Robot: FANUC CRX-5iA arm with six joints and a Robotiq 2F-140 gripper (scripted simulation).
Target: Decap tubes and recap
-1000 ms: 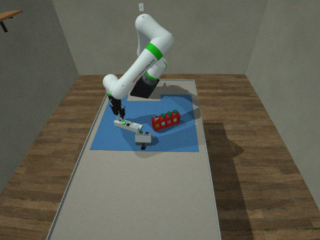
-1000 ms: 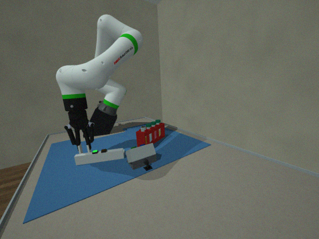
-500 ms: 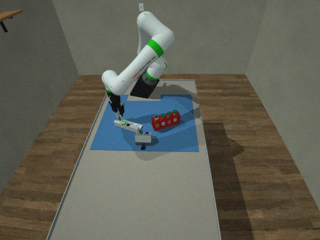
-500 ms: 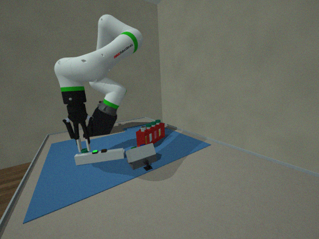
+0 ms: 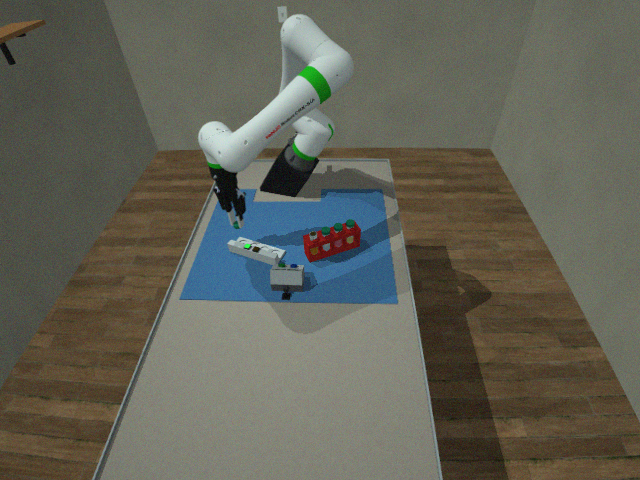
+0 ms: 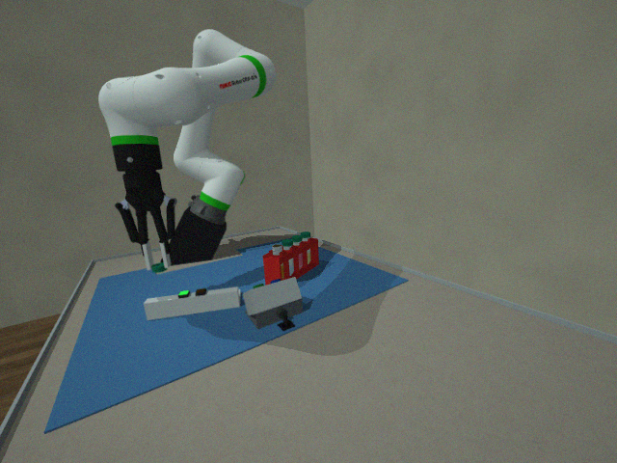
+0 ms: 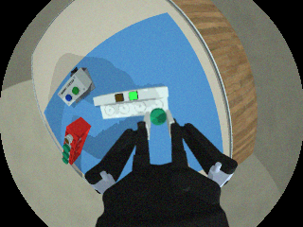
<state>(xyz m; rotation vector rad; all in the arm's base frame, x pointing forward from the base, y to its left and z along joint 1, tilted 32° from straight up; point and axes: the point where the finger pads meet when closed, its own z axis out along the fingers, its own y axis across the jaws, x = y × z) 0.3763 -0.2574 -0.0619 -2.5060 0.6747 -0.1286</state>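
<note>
Wrist view gives us the pincer [image 7: 158, 121] nipped nearly shut on a green cap [image 7: 158, 115], lifted off the cap tray [image 7: 129, 110] — the tray lies just below and ahead of its fingertips, green lamp [image 7: 133, 96] lit. Beyond the tray from the pincer we see the key desk [image 5: 286, 277]; off to its side stands the red decapping station [image 5: 331, 245] — three tubes capped, one bare.
</note>
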